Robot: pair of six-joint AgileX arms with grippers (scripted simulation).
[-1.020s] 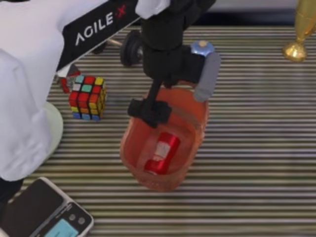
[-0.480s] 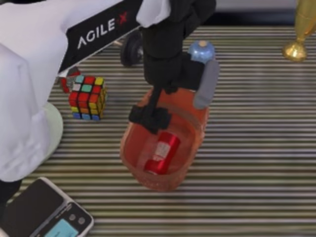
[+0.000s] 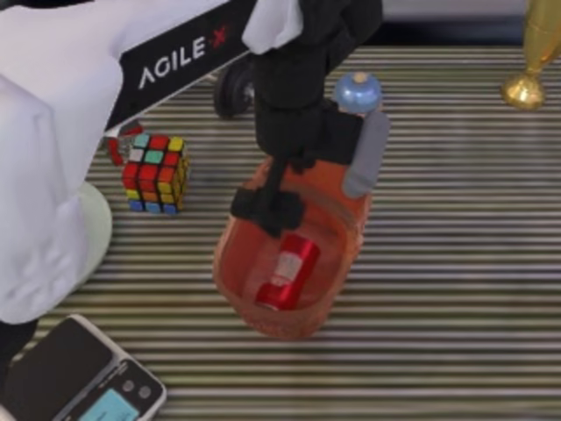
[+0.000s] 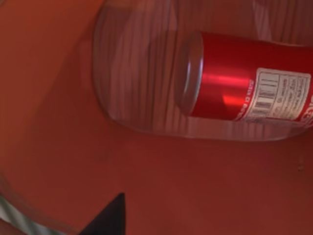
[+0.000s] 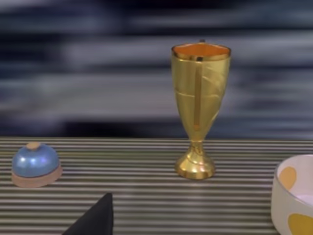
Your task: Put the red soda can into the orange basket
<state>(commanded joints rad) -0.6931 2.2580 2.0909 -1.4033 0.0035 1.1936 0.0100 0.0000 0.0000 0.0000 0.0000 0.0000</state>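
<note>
**Can lies in the basket, left arm above it**

Top view: the red soda can (image 3: pixel 287 270) lies on its side on the floor of the orange basket (image 3: pixel 230 279), well inside the rim, so the goal looks met as things lie. The left gripper (image 3: pixel 266 206) hangs over the far end of the basket, just beside the can's upper end and apart from it. It holds nothing; whether its fingers stand spread or together I cannot tell from above, since the dark head hides them. The grey piece at the right of the arm is part of its own hand. A puzzle cube (image 3: pixel 155 172) sits to the left of the basket, a blue bell (image 3: pixel 358 91) behind it, a gold cup (image 3: pixel 531 53) at the far right, and a scale (image 3: pixel 81 375) at the near left corner. The right arm is not seen here.

Left wrist view: the can (image 4: pixel 247 78) rests alone on the clear basket floor, silver end toward the middle, nothing touching it. One dark fingertip (image 4: pixel 108 218) shows at the edge.

Right wrist view: the parked arm looks across the table at the gold cup (image 5: pixel 199 108), the bell (image 5: pixel 35 164) and a white bowl (image 5: pixel 295 195); its hand's state cannot be told.
</note>
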